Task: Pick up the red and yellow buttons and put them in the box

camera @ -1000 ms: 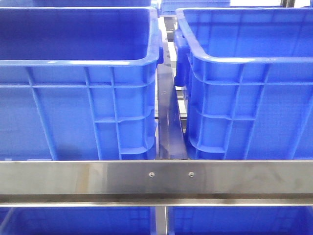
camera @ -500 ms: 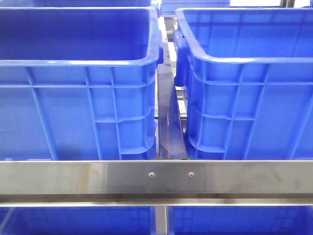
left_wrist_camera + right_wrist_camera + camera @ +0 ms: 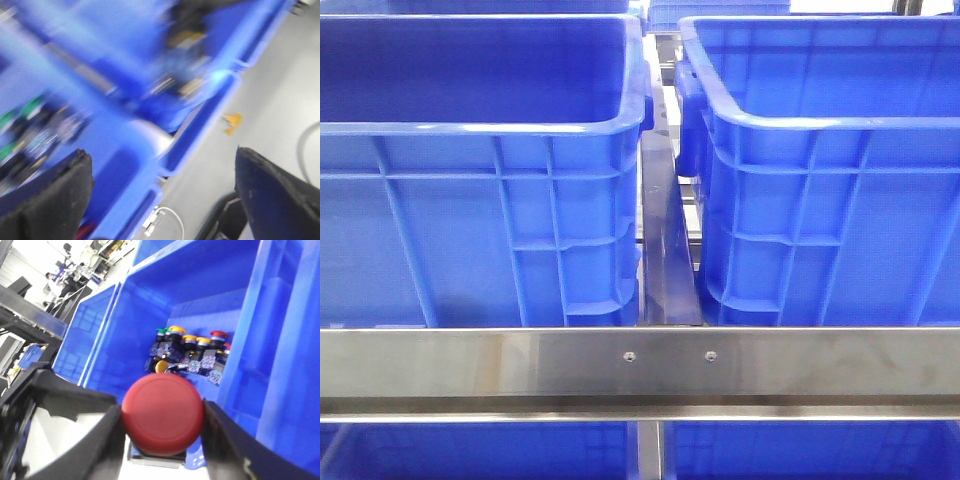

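My right gripper (image 3: 163, 426) is shut on a red button (image 3: 163, 410), whose domed cap sits between the two black fingers (image 3: 107, 437). Beyond it, a blue crate (image 3: 150, 300) holds a cluster of several push buttons (image 3: 192, 357) with red, yellow and green caps; one yellow cap (image 3: 160, 366) lies loose at the front. The left wrist view is motion-blurred; my left gripper (image 3: 162, 197) is open and empty over crate rims and grey floor. In the front view the box (image 3: 820, 180), with its ribbed lighter inner wall, stands on the right. Neither gripper shows there.
A second blue crate (image 3: 480, 190) with a smooth dark inside stands left of the box, a narrow gap (image 3: 665, 240) between them. A steel rail (image 3: 640, 365) crosses in front. More blue crates (image 3: 125, 65) and a white cable (image 3: 170, 220) on the floor show in the left wrist view.
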`<control>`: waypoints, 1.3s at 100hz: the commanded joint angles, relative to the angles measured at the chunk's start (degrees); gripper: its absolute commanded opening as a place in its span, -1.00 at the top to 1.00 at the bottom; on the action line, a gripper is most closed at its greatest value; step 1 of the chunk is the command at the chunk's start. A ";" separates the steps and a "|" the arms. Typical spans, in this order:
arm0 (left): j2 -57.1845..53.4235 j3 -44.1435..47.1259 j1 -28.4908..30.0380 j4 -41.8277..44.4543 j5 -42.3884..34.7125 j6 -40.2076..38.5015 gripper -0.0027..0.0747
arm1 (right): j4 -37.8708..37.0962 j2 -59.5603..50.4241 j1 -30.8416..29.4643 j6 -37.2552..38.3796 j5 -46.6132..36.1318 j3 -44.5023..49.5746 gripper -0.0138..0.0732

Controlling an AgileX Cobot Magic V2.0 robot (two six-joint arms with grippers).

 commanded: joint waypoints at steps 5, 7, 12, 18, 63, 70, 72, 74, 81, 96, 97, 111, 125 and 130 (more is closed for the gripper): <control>-6.75 3.12 6.44 -0.01 -5.14 -2.39 -0.49 | 3.84 -0.99 0.01 -1.44 0.34 -1.99 0.41; -7.38 3.99 7.88 -0.01 -5.29 -2.42 -0.49 | 3.84 -0.99 0.01 -1.44 0.34 -1.99 0.41; -9.98 6.04 11.35 -0.01 -5.94 -2.91 -0.49 | 3.84 -0.99 0.01 -1.44 0.34 -1.99 0.41; -12.70 8.36 15.87 -0.01 -6.64 -3.47 -0.49 | 3.84 -0.99 0.01 -1.44 0.34 -1.99 0.41; -39.33 27.82 30.57 -0.23 -14.36 -3.71 -0.48 | 3.84 -0.99 0.01 -3.52 -3.48 -1.99 0.41; -43.03 30.01 30.57 -0.23 -14.87 -4.16 -0.44 | 3.84 -0.99 0.01 -4.92 -5.23 -1.99 0.41; -44.00 30.56 30.57 -0.23 -15.01 -4.73 -0.40 | 3.84 -0.99 0.01 -5.44 -5.98 -1.99 0.41; -44.91 31.08 30.57 -0.23 -15.32 -5.33 -0.34 | 3.84 -0.99 0.01 -5.80 -6.79 -1.99 0.41; -47.53 32.46 30.57 -0.23 -15.81 -6.08 -0.08 | 3.84 -0.99 0.01 -7.32 -10.17 -1.99 0.41; -50.39 33.65 30.57 -0.23 -16.04 -6.22 0.73 | 3.84 -0.99 0.01 -10.73 -20.44 -1.99 0.41; -50.60 33.65 30.57 -0.23 -16.04 -6.22 0.77 | 3.84 -0.99 0.01 -10.99 -20.99 -1.99 0.41; -50.71 33.74 30.57 -0.23 -16.04 -6.22 0.98 | 3.84 -0.48 0.01 -16.52 -33.41 -1.99 0.41; -50.71 33.77 30.57 -0.23 -16.04 -6.22 0.98 | 3.84 2.35 0.01 -20.57 -42.90 -3.12 0.41; -50.71 33.77 30.57 -0.23 -16.04 -6.22 0.98 | 3.78 4.45 0.01 -21.95 -45.01 -4.08 0.41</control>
